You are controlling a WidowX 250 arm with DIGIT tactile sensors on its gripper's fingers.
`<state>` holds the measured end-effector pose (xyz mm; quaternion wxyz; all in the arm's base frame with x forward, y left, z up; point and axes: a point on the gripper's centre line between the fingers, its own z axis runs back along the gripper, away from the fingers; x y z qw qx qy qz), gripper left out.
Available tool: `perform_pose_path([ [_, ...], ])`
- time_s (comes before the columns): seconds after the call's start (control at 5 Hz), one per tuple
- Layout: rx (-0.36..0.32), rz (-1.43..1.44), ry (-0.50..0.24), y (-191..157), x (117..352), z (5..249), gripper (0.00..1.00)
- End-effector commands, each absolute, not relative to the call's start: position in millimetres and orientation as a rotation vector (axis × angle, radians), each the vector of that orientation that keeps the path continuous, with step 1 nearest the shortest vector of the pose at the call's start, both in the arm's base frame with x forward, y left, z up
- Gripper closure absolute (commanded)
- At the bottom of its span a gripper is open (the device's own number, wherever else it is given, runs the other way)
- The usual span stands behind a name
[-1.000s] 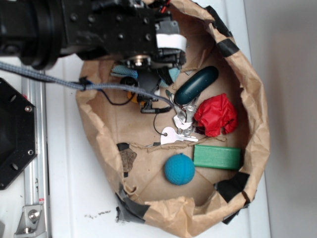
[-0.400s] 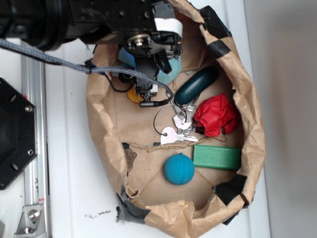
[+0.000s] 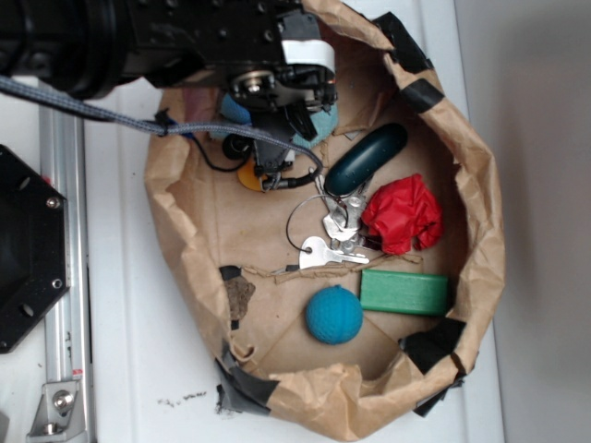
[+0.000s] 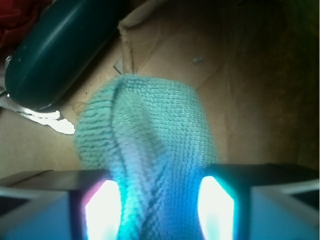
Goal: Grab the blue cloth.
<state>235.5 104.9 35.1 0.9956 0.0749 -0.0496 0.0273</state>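
Where tool [image 4: 159, 205] pinches it, blue cloth [image 4: 145, 135] bunches (nr dark case [image 4: 55, 55]).

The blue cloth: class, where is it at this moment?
In the wrist view the blue cloth is pinched in the end effector, beside the dark green case; in the exterior view, at the bag's top.

Exterior view evenly bright, soft shadows inside paper bag [image 3: 480, 277]. Wrist view dim, blurred; blown-out glare on fingertips [image 4: 102, 210] flanking blue cloth [image 4: 150, 145]; upper right corner dark.
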Motion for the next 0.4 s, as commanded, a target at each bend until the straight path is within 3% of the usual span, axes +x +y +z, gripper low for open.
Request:
perform_pose_path([
  [0.0,0.143,0.034,-0.132,97.1,237.5,47.3,1.0],
  [0.2,0.14,0.028,-0.147,92.2,237.1,51.2,1.0],
])
